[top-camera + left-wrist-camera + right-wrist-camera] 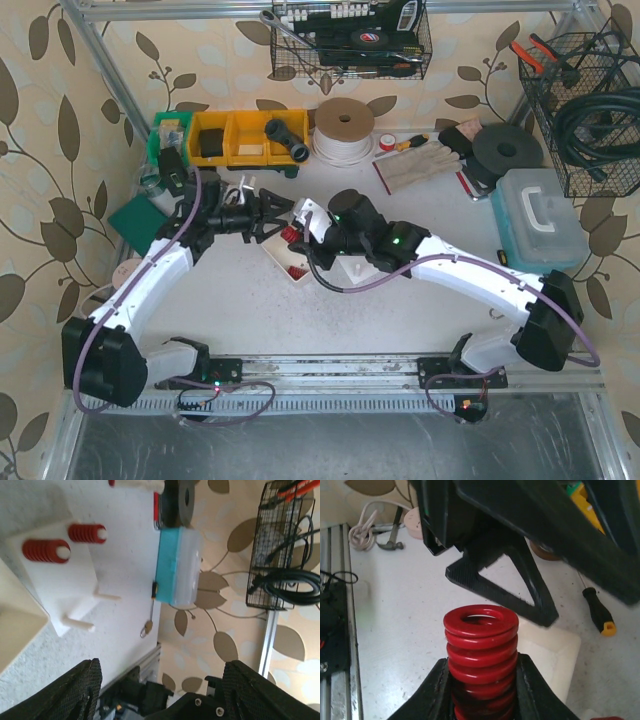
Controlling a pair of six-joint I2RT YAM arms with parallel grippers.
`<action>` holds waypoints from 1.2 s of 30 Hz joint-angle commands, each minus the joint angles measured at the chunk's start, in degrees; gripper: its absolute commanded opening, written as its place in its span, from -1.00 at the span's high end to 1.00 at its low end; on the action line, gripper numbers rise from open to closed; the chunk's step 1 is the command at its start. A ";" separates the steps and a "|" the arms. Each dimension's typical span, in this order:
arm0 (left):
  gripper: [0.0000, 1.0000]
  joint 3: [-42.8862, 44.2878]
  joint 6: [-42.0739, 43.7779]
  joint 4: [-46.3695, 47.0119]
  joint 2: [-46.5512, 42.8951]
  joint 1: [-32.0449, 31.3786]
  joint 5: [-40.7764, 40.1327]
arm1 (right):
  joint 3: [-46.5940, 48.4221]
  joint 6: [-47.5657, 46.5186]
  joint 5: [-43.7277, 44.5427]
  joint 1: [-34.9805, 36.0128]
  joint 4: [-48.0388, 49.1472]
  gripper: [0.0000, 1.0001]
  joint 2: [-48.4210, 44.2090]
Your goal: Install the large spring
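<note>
Right gripper (482, 680) is clamped on the large spring (481, 640), which stands upright between its fingers, its red coils rising above the fingertips. Left gripper (161, 687), just beyond it, stands wide with nothing between its fingers. Ahead of the left gripper on the surface (125, 555) lies a white block (60, 587). It carries two red springs (47, 551) at its far end and two bare pegs (80, 624) nearer.

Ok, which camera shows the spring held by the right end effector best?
Right wrist: the spring sits close up between the fingers. Top view mostly hides it among the arms; left wrist shows only two other springs.
</note>
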 commanded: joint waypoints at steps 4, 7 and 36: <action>-0.42 6.47 1.06 -2.06 1.89 -2.23 9.68 | 3.75 -11.21 -5.78 -1.29 -5.19 1.00 -1.00; -0.41 7.97 4.09 -5.66 2.33 -2.37 11.18 | 4.12 -12.00 -7.16 -2.18 -7.10 1.00 -2.02; -0.29 4.98 14.37 -15.95 0.44 -8.52 13.30 | 6.51 -18.59 -8.38 -3.40 -16.87 1.00 -2.48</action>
